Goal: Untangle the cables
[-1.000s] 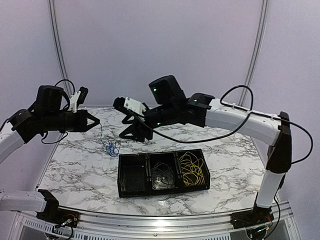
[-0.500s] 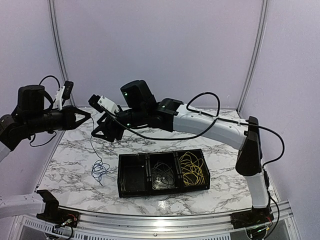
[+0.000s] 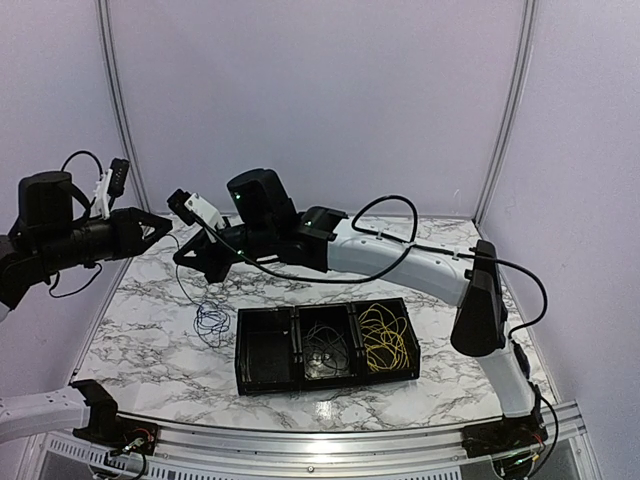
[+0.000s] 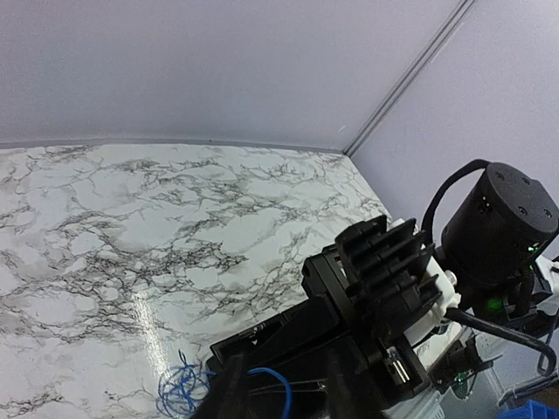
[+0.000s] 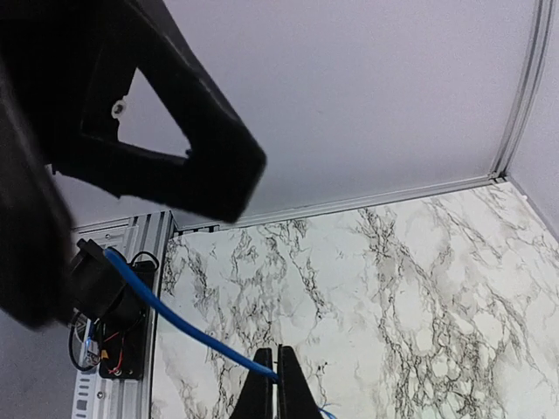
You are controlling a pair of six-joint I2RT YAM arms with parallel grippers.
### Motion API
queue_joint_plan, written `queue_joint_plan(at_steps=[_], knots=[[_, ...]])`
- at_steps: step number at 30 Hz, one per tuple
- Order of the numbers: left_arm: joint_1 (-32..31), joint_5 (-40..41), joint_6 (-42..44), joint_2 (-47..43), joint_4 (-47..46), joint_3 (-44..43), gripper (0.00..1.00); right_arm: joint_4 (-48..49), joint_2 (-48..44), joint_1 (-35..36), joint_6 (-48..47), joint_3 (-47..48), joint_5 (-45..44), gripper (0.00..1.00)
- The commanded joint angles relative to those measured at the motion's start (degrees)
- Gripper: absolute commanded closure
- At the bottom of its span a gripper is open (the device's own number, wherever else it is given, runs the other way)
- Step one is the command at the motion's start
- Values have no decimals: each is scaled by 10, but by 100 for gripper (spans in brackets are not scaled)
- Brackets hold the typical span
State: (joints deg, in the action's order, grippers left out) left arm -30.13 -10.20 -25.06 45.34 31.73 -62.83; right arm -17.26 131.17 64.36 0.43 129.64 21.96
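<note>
cables lay in three places. the blue cable sat as a loose bundle on the marble table, left of centre in the top view and just left of the black tray. one strand rose from it toward the two grippers at upper left. the dark grey cable occupied the tray's middle compartment, the yellow cable the right one. right gripper — fingers pressed together, pinching the blue strand at their tips, bottom centre of the right wrist view. left gripper — just beside the right one, toward the left edge of the top view; whether its fingers gripped the strand could not be told.
</note>
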Motion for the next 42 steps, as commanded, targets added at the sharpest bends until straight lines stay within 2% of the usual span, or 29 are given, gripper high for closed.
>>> queue_joint_plan(at_steps=[1, 7, 10, 11, 20, 24, 26, 33, 37, 42], knots=[[-3, 58, -9, -57, 0, 26, 49, 18, -8, 4, 4, 37, -19, 100], [-2, 31, -7, -121, 4, 104, 45, 18, -21, 3, -2, 32, -33, 100], [-3, 21, -4, -126, -4, 134, 33, 19, -25, 3, 0, 29, -34, 100], [-3, 18, 2, -127, -15, 144, 32, 19, -25, 3, 2, 29, -35, 100], [-4, -9, 44, -99, -159, 247, 34, 31, -30, 3, 9, 36, -29, 100], [-5, 35, 60, -89, -203, 290, 35, 38, -33, 3, 14, 45, -9, 100], [-5, 61, 58, -86, -240, 322, 40, 44, -36, 3, 20, 49, 8, 100], [-5, 122, -8, -48, -425, 472, 65, 54, -65, 5, 13, 58, 47, 100], [-5, 169, -34, -27, -441, 528, 75, 69, -98, 6, 10, 65, 66, 100], [-5, 181, -71, -28, -440, 573, 82, 92, -141, 5, -17, 94, 44, 100]])
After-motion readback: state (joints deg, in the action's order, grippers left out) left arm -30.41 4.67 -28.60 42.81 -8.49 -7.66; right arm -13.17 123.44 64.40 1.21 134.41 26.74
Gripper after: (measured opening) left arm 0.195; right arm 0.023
